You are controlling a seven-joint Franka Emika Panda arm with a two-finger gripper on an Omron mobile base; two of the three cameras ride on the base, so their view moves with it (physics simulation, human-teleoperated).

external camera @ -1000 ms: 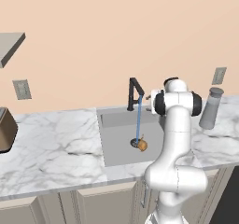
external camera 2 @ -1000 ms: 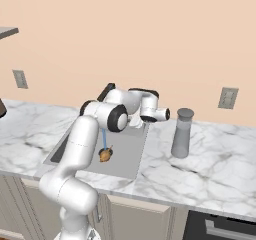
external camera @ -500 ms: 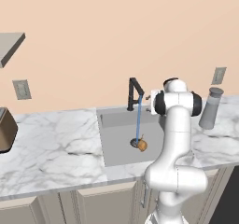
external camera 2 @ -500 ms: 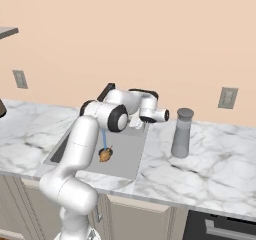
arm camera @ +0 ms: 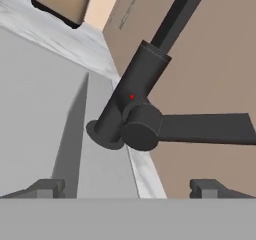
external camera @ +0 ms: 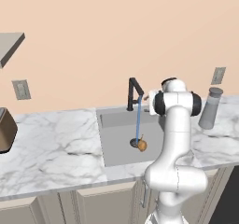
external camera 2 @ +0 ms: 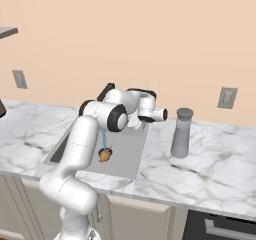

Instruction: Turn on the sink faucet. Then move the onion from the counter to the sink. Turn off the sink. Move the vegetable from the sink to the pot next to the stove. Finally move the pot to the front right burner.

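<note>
Behind the arm's elbow (external camera: 177, 103), the faucet (external camera: 134, 92) base is partly hidden.

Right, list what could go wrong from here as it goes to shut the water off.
1. The open gripper faces the matte-black faucet with its flat lever sticking out sideways; its fingertips could slide past the lever and leave the blue stream running.
2. A hard push might swing the spout instead.
3. The small golden-brown onion sits by the drain and could roll.

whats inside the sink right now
The onion lies on the sink floor by the drain, where the faucet pours blue water. The arm covers the basin's right part.
</note>
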